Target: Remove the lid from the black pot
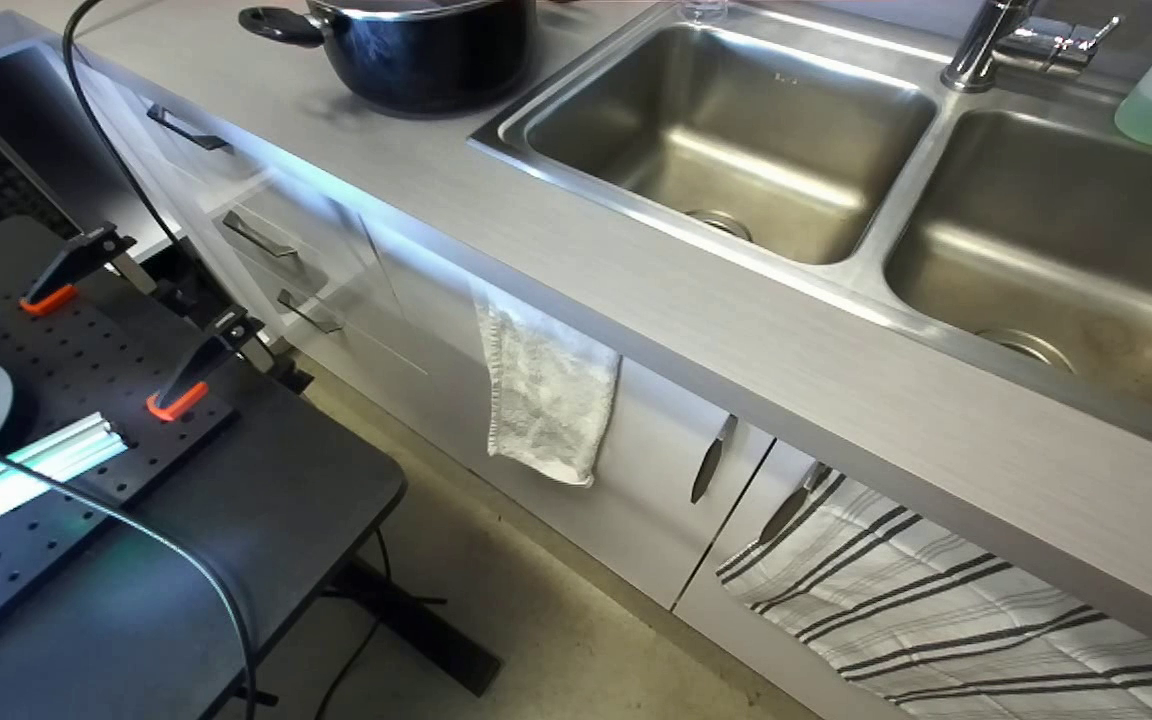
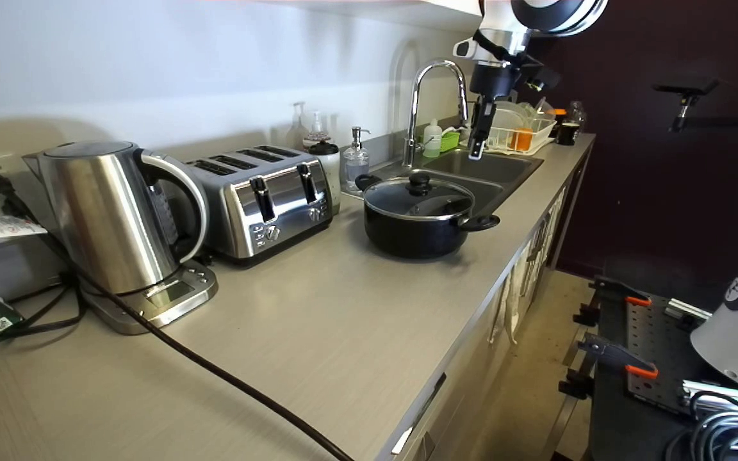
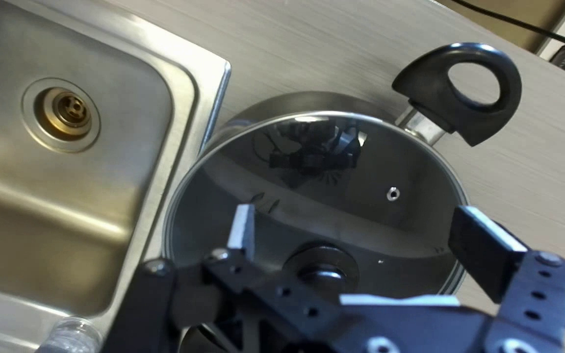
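Observation:
The black pot (image 2: 410,237) stands on the counter beside the sink. It also shows in an exterior view (image 1: 426,60), cut off by the top edge, and in the wrist view (image 3: 307,101). The glass lid (image 2: 389,198) with its silvery rim sits on the pot and carries a black knob (image 2: 419,182). In the wrist view, the lid (image 3: 331,215) lies below my gripper (image 3: 358,228). The jaws are wide apart with nothing between them. The knob (image 3: 321,277) is partly hidden by the gripper. In an exterior view, my gripper (image 2: 476,151) is above the sink side of the pot, apart from it.
The double sink (image 1: 706,140) with its faucet (image 2: 415,109) adjoins the pot. A soap dispenser (image 2: 356,160), a toaster (image 2: 273,198) and a kettle (image 2: 113,218) stand along the wall. A dish rack (image 2: 516,137) is beyond the sink. A black cable (image 2: 215,368) crosses the counter.

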Controlling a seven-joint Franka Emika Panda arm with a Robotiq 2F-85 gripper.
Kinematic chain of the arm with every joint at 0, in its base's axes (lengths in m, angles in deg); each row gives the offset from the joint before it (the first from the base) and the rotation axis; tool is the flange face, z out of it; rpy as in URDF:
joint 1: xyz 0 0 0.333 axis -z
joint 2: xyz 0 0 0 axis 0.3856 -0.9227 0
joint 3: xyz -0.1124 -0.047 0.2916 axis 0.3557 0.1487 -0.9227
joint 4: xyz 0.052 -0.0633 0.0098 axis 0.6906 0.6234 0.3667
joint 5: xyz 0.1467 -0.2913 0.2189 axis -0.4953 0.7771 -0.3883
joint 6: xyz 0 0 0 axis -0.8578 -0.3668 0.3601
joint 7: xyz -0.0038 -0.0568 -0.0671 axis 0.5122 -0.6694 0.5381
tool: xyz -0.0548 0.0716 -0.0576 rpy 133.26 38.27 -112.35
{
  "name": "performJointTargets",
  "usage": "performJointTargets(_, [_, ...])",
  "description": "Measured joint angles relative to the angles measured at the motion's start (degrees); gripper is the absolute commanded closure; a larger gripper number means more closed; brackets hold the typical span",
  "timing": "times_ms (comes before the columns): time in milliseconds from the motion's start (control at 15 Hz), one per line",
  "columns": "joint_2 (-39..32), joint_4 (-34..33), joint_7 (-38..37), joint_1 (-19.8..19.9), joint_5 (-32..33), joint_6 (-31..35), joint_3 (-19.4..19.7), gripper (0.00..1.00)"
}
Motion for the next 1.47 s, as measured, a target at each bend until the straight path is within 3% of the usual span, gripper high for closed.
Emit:
performJointTargets(400, [-9.6, -6.2, 3.9, 0.5, -4.9, 2.0, -2.4, 0.00])
performJointTargets(800, [-17.3, -12.6, 4.4, 2.6, -5.6, 2.7, -6.1, 0.00])
performJointTargets(867, [-18.1, -13.4, 4.4, 3.0, -5.6, 2.8, -6.7, 0.25])
performJointTargets(1000, [-19.4, -14.9, 4.4, 3.6, -5.6, 2.8, -7.7, 0.33])
performJointTargets(1333, [-20.9, -16.7, 4.4, 4.8, -5.5, 2.9, -9.6, 0.71])
performJointTargets(1467, [-20.9, -17.0, 4.4, 5.2, -5.5, 2.9, -9.9, 0.76])
